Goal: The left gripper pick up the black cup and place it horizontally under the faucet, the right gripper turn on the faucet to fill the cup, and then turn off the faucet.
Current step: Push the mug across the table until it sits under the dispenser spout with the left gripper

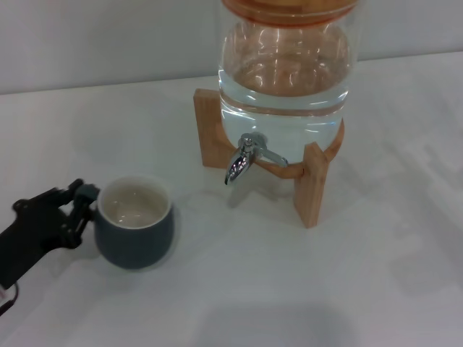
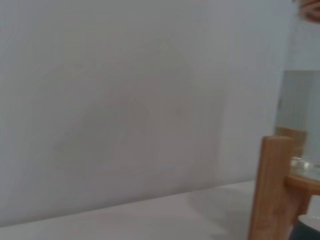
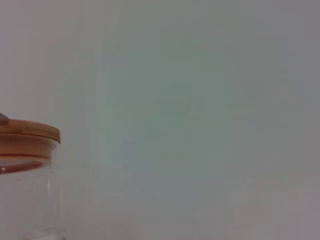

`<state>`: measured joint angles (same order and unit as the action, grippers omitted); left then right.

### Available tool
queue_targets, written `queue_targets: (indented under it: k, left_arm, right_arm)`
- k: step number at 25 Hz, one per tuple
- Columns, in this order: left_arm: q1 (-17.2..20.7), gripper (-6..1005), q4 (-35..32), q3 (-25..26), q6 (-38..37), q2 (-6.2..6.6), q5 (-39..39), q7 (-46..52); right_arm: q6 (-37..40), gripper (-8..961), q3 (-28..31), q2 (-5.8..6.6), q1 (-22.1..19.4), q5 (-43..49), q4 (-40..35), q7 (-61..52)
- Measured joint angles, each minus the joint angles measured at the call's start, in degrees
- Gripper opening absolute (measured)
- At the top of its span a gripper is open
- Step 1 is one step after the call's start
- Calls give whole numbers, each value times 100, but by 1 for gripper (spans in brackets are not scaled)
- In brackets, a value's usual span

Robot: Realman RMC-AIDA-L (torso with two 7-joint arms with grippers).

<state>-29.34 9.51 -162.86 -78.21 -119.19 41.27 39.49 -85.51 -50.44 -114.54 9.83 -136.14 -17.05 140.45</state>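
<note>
L end effector (image 1: 81,204) at black cup (image 1: 134,223) handle, fingers look clenched on it | cup upright on table (image 1: 239,289), faucet (image 1: 246,157) lies fwd-right of cup | R end effector not seen, L arm nearer

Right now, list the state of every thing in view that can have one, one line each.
Dark charcoal mug with cream inside: upright on the table, off to the left of the spigot, not under it.
Chrome lever spigot: no water running.
Clear glass jar on wooden stand: holds water, wooden lid on.
Left gripper: at the mug's handle side.
Right gripper: not in view.
</note>
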Motion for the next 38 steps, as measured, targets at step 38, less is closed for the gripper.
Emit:
queue_targets:
  k: [38]
  left_arm:
    - [-1101, 160, -1298, 0, 1715, -17, -797, -52]
  right_arm:
    - [-150, 868, -142, -6, 53, 81, 1, -43]
